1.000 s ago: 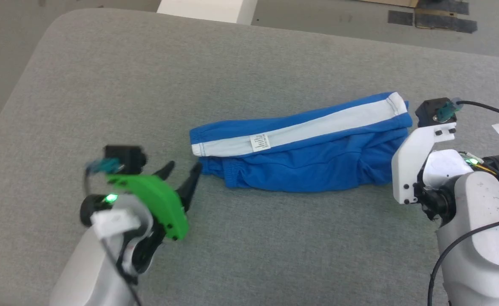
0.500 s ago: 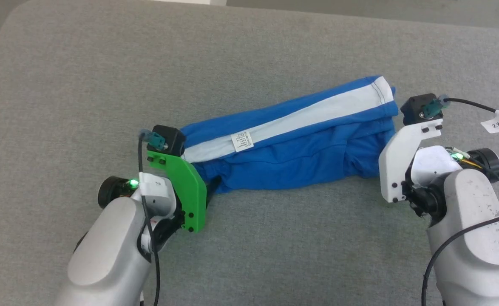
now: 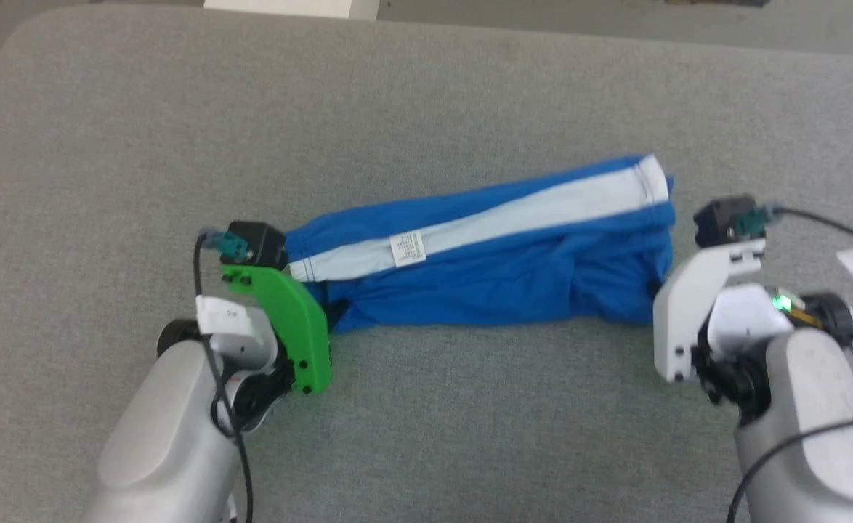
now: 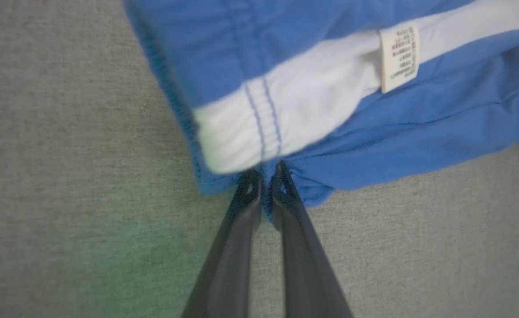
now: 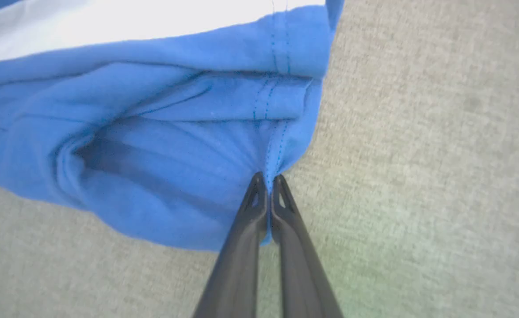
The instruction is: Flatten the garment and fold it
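The garment (image 3: 484, 283) lies mid-frame on the grey bench (image 3: 426, 436), its long axis running left to right. The left fingers (image 4: 237, 234) pinch its lower-left end and the right fingers (image 5: 244, 238) its lower-right hem, each narrowed onto cloth.

The left hand (image 4: 265, 173) tight on the blue lower edge of the garment (image 4: 396, 132), just beneath its white stripe (image 4: 295, 115).

Soft, even lighting, barely any shadows, no glare. Head view's a bit motion-smeared. Left wrist view has the garment (image 4: 330, 145) blurry, plus a faint green tint on the counter (image 4: 122, 265).
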Controlling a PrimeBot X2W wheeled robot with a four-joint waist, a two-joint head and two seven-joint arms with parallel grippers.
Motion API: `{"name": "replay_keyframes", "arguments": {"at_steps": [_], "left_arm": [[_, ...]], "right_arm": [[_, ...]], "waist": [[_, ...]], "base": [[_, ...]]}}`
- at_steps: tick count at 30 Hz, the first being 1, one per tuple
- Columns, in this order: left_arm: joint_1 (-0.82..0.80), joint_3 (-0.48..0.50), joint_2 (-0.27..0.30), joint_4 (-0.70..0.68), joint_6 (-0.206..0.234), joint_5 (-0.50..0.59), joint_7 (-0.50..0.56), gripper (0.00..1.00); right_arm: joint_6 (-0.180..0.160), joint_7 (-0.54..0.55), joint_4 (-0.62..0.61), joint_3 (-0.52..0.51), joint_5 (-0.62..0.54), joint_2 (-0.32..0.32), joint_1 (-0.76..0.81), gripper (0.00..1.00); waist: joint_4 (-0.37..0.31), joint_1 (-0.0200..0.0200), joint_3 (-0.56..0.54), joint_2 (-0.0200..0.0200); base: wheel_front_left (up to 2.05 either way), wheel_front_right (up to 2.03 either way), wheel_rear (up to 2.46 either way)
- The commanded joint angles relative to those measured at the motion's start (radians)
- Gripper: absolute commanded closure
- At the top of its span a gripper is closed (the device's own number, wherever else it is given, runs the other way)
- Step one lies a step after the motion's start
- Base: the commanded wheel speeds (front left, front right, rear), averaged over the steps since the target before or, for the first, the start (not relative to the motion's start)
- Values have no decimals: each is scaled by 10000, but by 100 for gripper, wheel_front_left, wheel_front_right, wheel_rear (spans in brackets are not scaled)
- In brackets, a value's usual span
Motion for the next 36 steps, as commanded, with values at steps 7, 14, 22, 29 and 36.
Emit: {"name": "replay_keyframes", "arguments": {"at_steps": [7, 14, 22, 29, 36], "left_arm": [[1337, 410, 576, -817, 237, -417, 85, 100], [2905, 617, 835, -1752, 794, -806, 483, 100], [4034, 926, 1012, -2501, 1218, -1233, 711, 0], [4630, 1806, 1136, -3803, 1377, -2224, 825, 0], [4740, 3618, 1353, -4834, 1620, -2098, -1025, 0]], "right_arm": [[-17, -142, -1831, -258, 661, -33, 2252, 100], [-17, -241, -2976, -219, 1650, -33, 4589, 100], [-17, -863, -3020, -135, 2323, -33, 5634, 0], [-17, -986, -3541, -328, 2862, -33, 5760, 0], [-17, -402, -4271, -962, 3206, -33, 5377, 0]], "waist": [[-18, 0, -864, -1], [-124, 0, -1269, -1], [-231, 0, -1412, -1], [-235, 0, -1714, -1], [-197, 0, -1778, -1]], "base": [[0, 0, 0], [0, 0, 0], [0, 0, 0], [0, 0, 0], [0, 0, 0]]}}
